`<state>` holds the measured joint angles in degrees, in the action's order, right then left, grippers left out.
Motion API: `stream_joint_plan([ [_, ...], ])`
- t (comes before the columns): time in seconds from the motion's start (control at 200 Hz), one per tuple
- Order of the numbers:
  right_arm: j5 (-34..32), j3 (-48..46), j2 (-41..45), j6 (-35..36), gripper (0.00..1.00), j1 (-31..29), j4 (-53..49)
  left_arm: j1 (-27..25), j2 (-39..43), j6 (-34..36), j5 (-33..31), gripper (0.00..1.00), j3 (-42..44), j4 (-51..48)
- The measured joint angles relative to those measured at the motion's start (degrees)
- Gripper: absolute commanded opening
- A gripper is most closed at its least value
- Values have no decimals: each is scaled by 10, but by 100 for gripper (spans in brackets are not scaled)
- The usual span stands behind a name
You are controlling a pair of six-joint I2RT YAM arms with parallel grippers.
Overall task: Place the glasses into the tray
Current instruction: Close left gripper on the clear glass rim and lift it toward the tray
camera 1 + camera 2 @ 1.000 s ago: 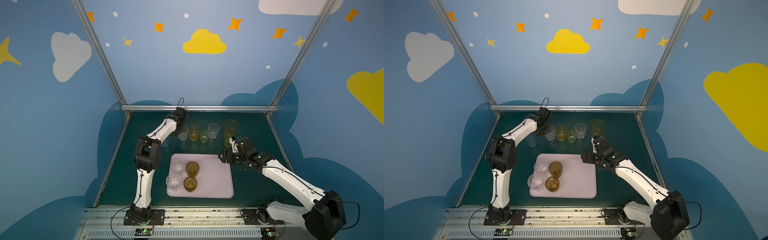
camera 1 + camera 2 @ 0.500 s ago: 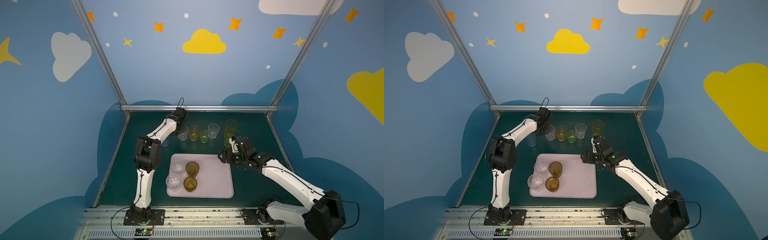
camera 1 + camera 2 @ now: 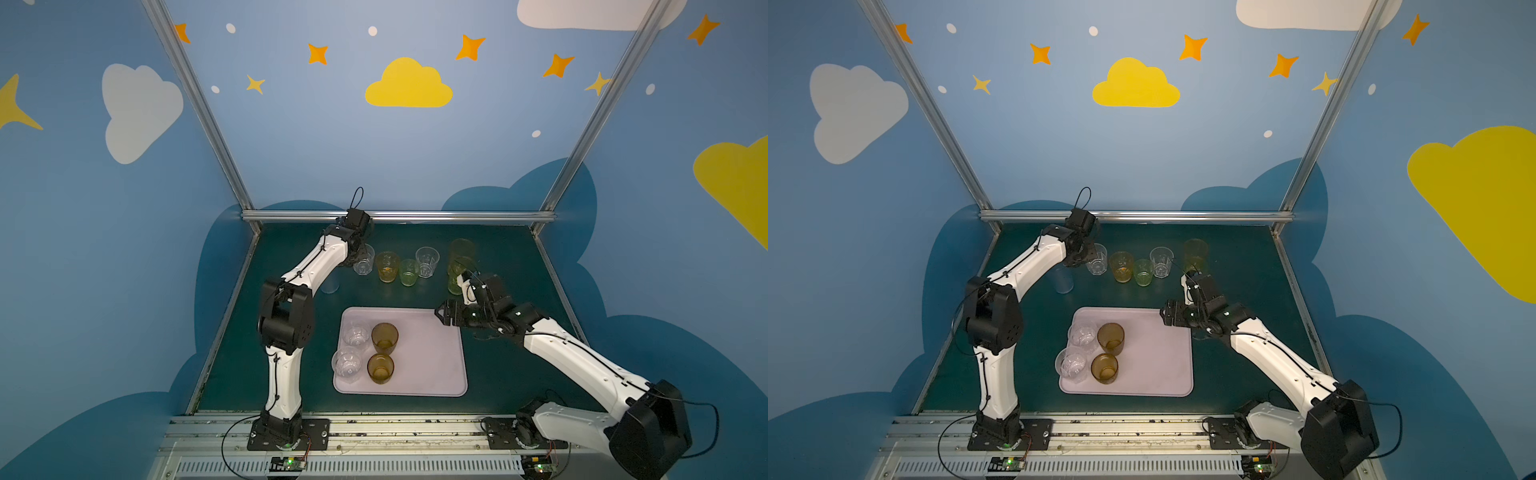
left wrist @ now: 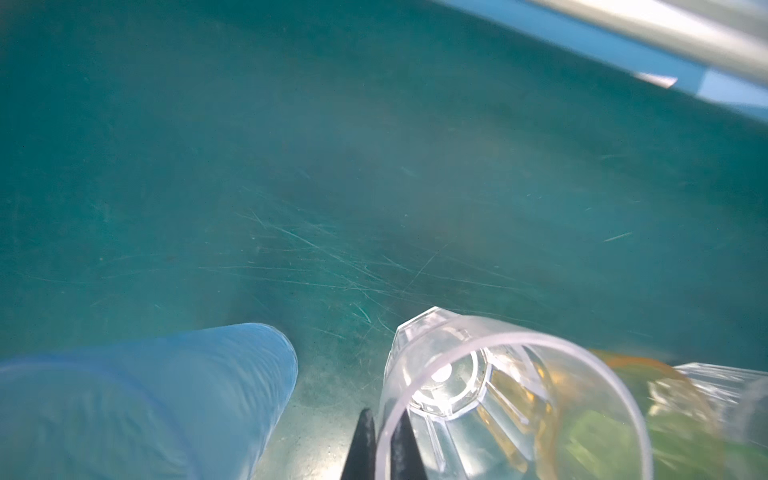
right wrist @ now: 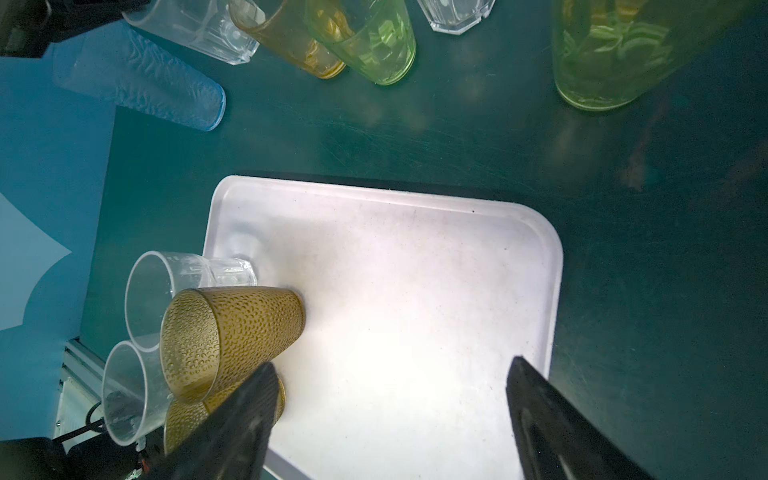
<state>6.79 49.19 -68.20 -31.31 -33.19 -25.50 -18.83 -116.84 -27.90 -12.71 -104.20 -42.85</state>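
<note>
Green tabletop (image 3: 498, 374), right half of tray (image 3: 432, 357) bare, spread right tool (image 5: 390, 368) above

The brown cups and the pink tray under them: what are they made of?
The brown glasses look like see-through tinted plastic, perhaps glass: dimpled walls that let light through. The tray looks like matte moulded plastic: dull pale surface, rounded corners, low rim.

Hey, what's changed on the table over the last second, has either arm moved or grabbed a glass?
The left arm moved a little back and to the left, shifting the clear glass it grips with it. The left gripper stays shut on the rim of the clear faceted glass at the left end of the back row. The right gripper stays open over the far right corner of the tray. Nothing else shifted.
</note>
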Motion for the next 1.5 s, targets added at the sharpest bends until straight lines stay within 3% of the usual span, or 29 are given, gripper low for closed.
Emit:
stream_joint_plan([
  [0.446, 14, 1, 4, -2, 86, 0, 1, -5, 72, 0, 12, 4, 34, 4],
  [0.931, 19, 1, 38, -2, 86, 1, -1, -47, 216, 9, 26, 4, 105, 16],
  [1.502, 28, 1, 80, -18, 86, 2, -30, -119, 428, 13, 43, 4, 285, 41],
])
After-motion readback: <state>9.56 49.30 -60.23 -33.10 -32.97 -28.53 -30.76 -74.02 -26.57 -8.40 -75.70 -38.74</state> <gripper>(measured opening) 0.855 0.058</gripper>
